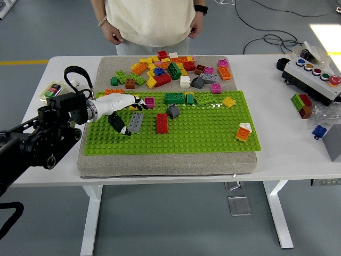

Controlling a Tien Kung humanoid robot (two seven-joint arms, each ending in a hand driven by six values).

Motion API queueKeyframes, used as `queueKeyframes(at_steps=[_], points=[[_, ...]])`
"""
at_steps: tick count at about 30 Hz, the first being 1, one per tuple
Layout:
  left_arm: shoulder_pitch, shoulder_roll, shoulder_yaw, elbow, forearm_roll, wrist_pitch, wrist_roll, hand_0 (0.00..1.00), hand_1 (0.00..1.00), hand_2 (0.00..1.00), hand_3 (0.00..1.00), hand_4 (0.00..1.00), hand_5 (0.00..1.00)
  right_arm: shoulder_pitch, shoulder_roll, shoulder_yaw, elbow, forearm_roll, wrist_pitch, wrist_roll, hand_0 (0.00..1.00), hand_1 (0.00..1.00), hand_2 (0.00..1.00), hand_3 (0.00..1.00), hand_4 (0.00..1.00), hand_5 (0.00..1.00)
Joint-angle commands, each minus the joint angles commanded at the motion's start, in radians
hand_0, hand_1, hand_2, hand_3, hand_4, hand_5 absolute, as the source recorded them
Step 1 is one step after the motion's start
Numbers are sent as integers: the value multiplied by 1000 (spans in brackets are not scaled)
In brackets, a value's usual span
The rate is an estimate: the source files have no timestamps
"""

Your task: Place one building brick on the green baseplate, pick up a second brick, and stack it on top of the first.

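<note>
Black left arm comes in from the left edge over the counter (277, 154), ending in a white left hand (121, 109) with dark fingertips, reaching out level over the near-left part of the green baseplate (202, 136). Hand's fingers are curled loosely around the left end of a grey brick (136, 121): thumb below at its near-left corner, other fingers above its far end, so it looks pinched, though contact is hard to confirm at this size. Grey brick lies flat on the baseplate, long side running near-to-far, slightly slanted. Yellow brick (134, 107) sits partly hidden under the fingers, pink brick (149, 102) just beside it. Right of the grey brick and apart from it, a red brick (162, 123) lies on the baseplate, then a dark grey sloped piece (173, 111) and a green brick (173, 97) near the far edge. Loose brick pile (170, 68) lies on the grey mat (160, 166) beyond the baseplate. Orange and white piece (243, 132) sits near the baseplate's right edge. Person (149, 21) stands at the far side, hands hanging by the hips. Button box (314, 77) sits far right on the counter.
</note>
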Motion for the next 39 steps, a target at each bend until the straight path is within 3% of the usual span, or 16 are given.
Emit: queueKeyframes(at_steps=[39], points=[[-46, -32, 73, 70, -30, 19, 4, 886, 817, 790, 797, 965, 12, 4, 1, -11, 0, 2, 1, 0, 756, 685, 729, 752, 997, 497]])
